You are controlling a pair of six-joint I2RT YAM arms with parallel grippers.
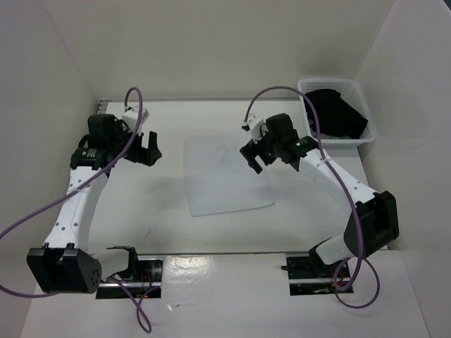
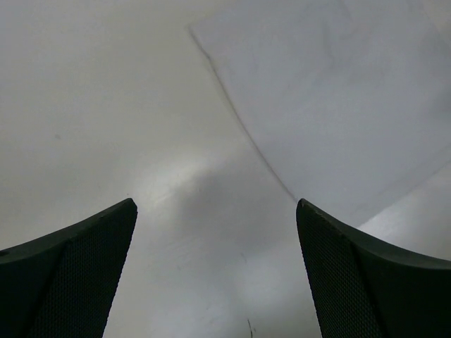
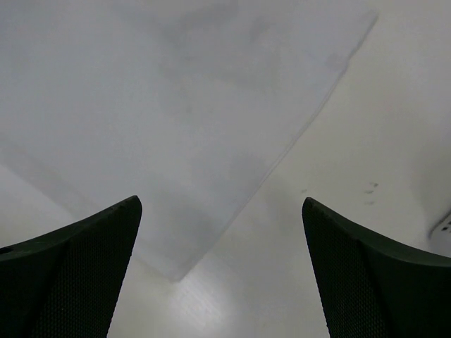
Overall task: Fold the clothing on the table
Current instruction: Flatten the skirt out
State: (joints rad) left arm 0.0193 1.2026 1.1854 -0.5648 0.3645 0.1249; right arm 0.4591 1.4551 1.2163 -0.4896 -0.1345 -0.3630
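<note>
The white clothing point(image 1: 225, 174) lies flat as a folded rectangle in the middle of the table point(image 1: 162, 204). My left gripper point(image 1: 146, 149) hovers open just left of its far-left corner, nothing between the fingers. In the left wrist view the clothing point(image 2: 338, 98) fills the upper right and bare table shows between the black fingers point(image 2: 77, 274). My right gripper point(image 1: 254, 156) hangs open over the clothing's far-right corner. The right wrist view shows the clothing point(image 3: 162, 113) with its corner low between the open fingers point(image 3: 373, 274).
A white lattice basket point(image 1: 367, 134) holding a black garment point(image 1: 338, 113) stands at the far right. White walls enclose the table on the left, back and right. The arm bases sit on a metal rail point(image 1: 225, 257) at the near edge.
</note>
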